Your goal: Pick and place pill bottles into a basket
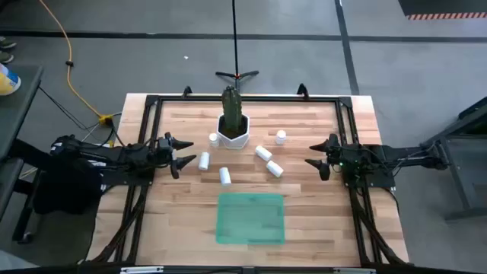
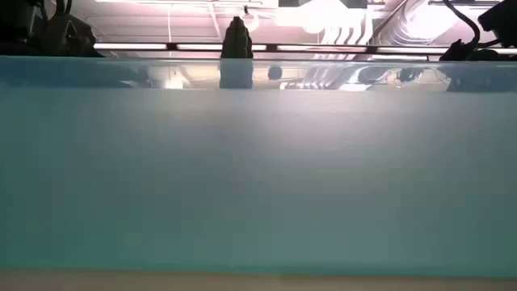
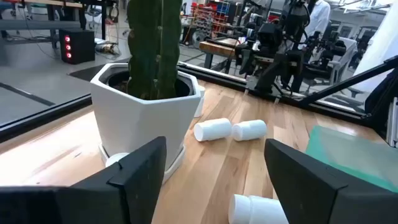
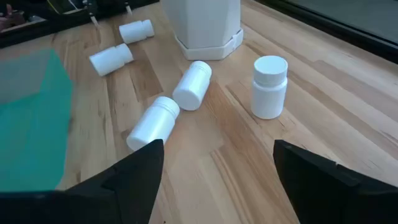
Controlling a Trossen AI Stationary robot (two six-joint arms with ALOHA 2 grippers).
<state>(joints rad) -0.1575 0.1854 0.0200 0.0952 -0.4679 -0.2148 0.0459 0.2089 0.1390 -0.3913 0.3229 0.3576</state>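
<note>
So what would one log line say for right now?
bottles: six on table, none held | basket: no bottles inside | left fingers: open | right fingers: open

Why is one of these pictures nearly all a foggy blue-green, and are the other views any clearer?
Low view: the basket wall sits right against the lens, an out-of-focus haze; bright ceiling lights glare above it. High view: evenly lit, soft shadows. Right wrist view: pill bottles look sharp.
</note>
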